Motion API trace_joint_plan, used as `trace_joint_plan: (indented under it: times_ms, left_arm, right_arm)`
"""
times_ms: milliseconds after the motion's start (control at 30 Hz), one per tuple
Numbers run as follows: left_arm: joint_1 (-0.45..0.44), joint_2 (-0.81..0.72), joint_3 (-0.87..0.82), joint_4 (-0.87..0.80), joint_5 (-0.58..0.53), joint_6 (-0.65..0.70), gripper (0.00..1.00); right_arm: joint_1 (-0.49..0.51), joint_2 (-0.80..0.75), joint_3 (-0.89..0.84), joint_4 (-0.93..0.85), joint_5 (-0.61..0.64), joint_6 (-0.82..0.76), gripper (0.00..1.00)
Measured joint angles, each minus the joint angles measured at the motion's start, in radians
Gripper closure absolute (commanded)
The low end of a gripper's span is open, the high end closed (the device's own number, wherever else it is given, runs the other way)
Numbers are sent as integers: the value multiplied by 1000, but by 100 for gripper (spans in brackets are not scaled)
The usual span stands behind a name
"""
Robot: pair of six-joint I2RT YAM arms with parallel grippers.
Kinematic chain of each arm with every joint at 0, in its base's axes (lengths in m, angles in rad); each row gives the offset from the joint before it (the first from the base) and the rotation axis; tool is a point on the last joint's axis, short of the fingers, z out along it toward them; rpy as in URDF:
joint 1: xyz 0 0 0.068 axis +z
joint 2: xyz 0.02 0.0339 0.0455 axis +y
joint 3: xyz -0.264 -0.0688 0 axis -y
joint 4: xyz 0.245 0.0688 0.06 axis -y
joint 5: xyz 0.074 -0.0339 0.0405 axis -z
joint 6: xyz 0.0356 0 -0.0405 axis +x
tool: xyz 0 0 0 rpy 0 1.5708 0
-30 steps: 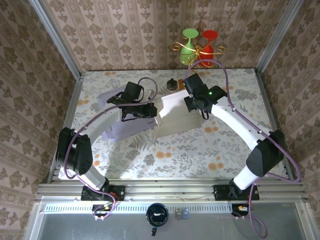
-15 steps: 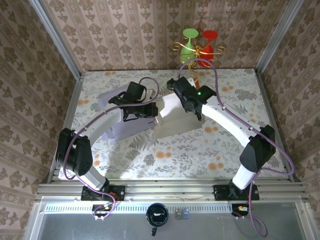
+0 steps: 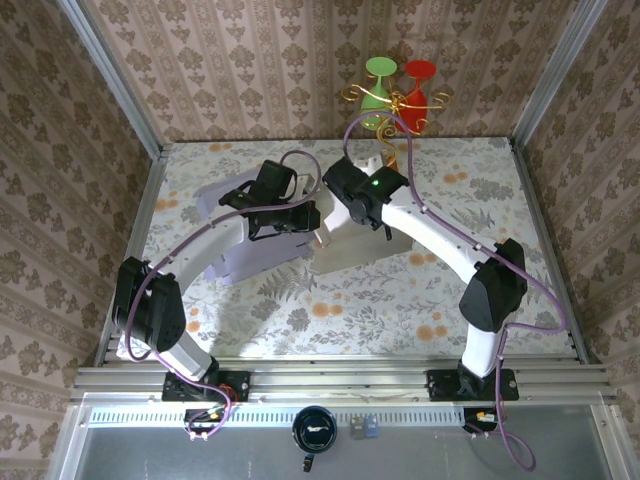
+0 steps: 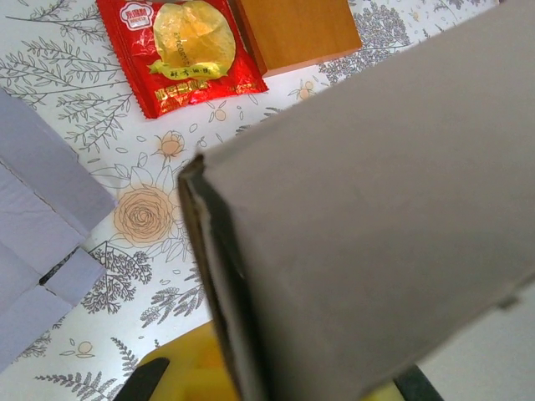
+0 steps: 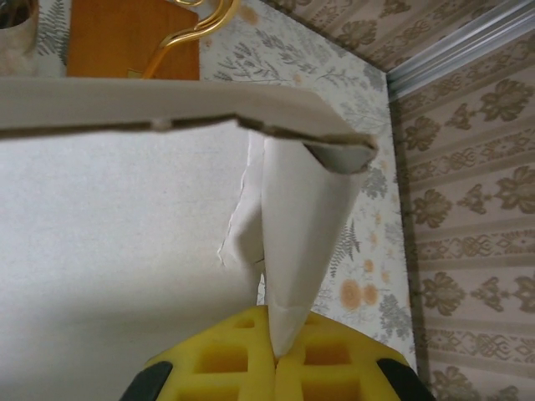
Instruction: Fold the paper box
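Observation:
The paper box (image 3: pixel 352 246) is a pale cardboard shell lying mid-table, partly raised between my two arms. My left gripper (image 3: pixel 316 228) grips its left edge. In the left wrist view the box's grey panel (image 4: pixel 376 192) runs down into the yellow pads (image 4: pixel 180 368), and the left gripper (image 4: pixel 251 378) is shut on that edge. From the front right, my right gripper (image 3: pixel 346 212) reaches the box's upper side. In the right wrist view a white flap (image 5: pixel 305 234) of the box tapers down into the right gripper (image 5: pixel 278 361), which is shut on it under a folded-over panel (image 5: pixel 167 104).
A flat lavender cardboard sheet (image 3: pixel 232 256) lies left of the box. Green and red goblets on a gold stand (image 3: pixel 398 90) sit at the back wall. A red snack packet (image 4: pixel 180 50) and a wooden block (image 4: pixel 292 29) lie beyond the box's edge. Patterned walls enclose the table.
My right arm has turned its gripper while holding the box's flap. The box's right side has barely moved. The left arm has barely moved.

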Motion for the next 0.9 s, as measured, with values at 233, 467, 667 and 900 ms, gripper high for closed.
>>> trace_joint_plan:
  times_ms: [233, 467, 667, 900]
  left_arm:
    - [-5, 0, 0, 2, 1, -21, 100]
    - [-5, 0, 0, -8, -3, -24, 100]
    - [-5, 0, 0, -8, -3, -24, 100]
    - [-8, 0, 0, -15, -4, -24, 100]
  right_arm:
    - [2, 7, 18, -12, 14, -3, 100]
    - [-30, 7, 27, -12, -83, -8, 90]
    - [-63, 7, 60, -21, -144, -13, 77]
    - [-77, 7, 61, -24, -167, -18, 75]
